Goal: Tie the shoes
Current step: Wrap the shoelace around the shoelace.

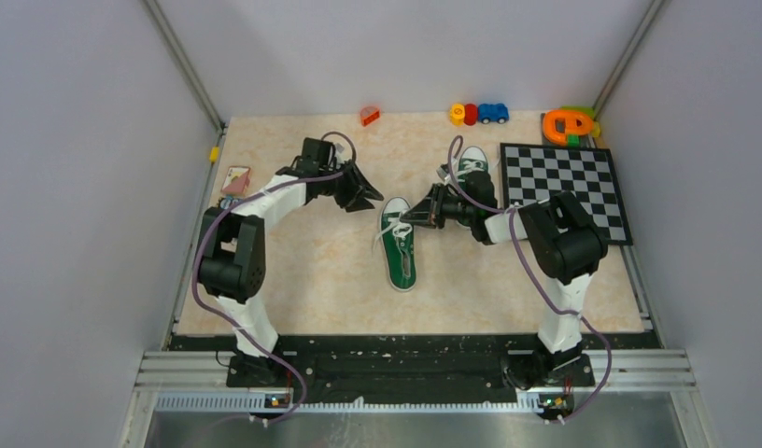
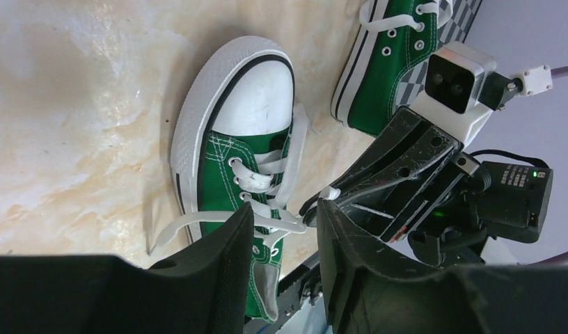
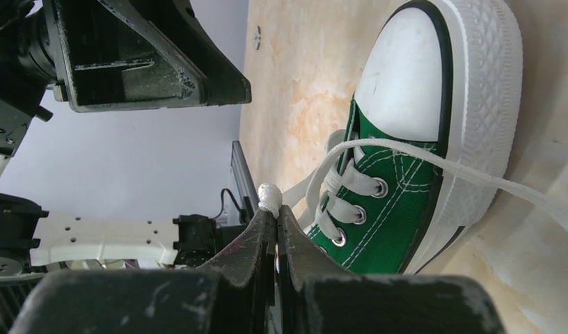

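Right fingers (image 3: 257, 240) are pinching a lace tip (image 3: 269, 193) of the nearer shoe (image 1: 399, 247), left fingers (image 2: 222, 261) hanging apart, empty; nothing is knotted yet, and the other shoe (image 1: 472, 168) is waiting

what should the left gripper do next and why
Probably lower the left gripper and close on the loose lace strand showing between its fingers: its jaws stand apart above the near green sneaker, gripping nothing, while the right gripper pinches the other lace end.
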`<act>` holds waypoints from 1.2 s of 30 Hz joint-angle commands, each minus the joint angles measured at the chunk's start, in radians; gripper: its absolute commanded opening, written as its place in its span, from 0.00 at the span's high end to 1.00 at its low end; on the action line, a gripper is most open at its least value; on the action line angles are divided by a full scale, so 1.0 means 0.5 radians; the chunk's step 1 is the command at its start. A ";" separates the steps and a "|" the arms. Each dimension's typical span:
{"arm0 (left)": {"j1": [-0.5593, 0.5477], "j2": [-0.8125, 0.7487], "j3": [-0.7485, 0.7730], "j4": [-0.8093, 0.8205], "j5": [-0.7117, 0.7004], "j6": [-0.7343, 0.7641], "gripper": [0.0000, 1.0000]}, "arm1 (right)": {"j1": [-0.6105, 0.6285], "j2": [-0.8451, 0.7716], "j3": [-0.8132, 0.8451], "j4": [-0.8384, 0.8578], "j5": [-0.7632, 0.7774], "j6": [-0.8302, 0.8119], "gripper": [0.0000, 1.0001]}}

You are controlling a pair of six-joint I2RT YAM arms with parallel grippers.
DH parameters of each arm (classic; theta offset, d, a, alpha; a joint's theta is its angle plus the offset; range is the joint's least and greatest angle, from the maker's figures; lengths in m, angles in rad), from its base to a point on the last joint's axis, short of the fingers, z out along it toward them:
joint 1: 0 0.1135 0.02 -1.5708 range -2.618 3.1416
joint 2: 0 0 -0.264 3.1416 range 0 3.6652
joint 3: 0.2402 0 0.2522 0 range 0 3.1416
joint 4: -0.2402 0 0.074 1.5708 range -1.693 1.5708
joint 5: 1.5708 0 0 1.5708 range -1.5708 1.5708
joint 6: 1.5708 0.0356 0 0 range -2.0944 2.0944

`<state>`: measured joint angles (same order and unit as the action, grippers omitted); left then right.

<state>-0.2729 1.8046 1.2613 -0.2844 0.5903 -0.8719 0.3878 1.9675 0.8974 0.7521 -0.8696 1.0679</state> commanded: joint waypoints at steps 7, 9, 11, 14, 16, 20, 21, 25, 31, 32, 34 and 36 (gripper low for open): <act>-0.101 0.132 0.106 -0.201 0.073 -0.094 0.59 | -0.020 -0.128 0.070 -0.162 -0.027 -0.206 1.00; -0.123 0.140 0.114 -0.201 0.070 -0.094 0.59 | -0.021 -0.128 0.075 -0.160 -0.031 -0.205 1.00; -0.131 0.153 0.124 -0.201 0.080 -0.096 0.59 | -0.021 -0.128 0.082 -0.163 -0.037 -0.210 1.00; -0.138 0.177 0.151 -0.220 0.112 -0.094 0.59 | -0.021 -0.138 0.086 -0.182 -0.049 -0.231 1.00; -0.136 0.196 0.196 -0.267 0.108 -0.066 0.58 | -0.019 -0.147 0.085 -0.206 -0.052 -0.249 1.00; -0.140 0.264 0.311 -0.323 0.103 0.027 0.59 | -0.021 -0.153 0.080 -0.209 -0.050 -0.258 1.00; -0.143 0.290 0.365 -0.355 0.105 0.073 0.60 | -0.021 -0.155 0.077 -0.204 -0.045 -0.258 1.00; -0.160 0.434 0.561 -0.509 0.137 0.247 0.63 | -0.021 -0.161 0.066 -0.172 -0.023 -0.237 1.00; -0.191 0.523 0.673 -0.545 0.229 0.347 0.64 | -0.021 -0.171 0.034 -0.097 0.003 -0.199 1.00; -0.196 0.539 0.695 -0.568 0.235 0.363 0.64 | -0.021 -0.171 0.034 -0.087 0.003 -0.196 1.00; -0.204 0.579 0.743 -0.649 0.238 0.390 0.65 | -0.024 -0.173 0.028 -0.066 0.011 -0.184 1.00; -0.211 0.601 0.772 -0.687 0.248 0.417 0.65 | -0.022 -0.171 0.027 -0.050 0.015 -0.179 1.00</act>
<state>-0.3687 2.0861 1.5867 -0.5629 0.6842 -0.7189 0.3878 1.9434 0.8989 0.6598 -0.8711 0.9737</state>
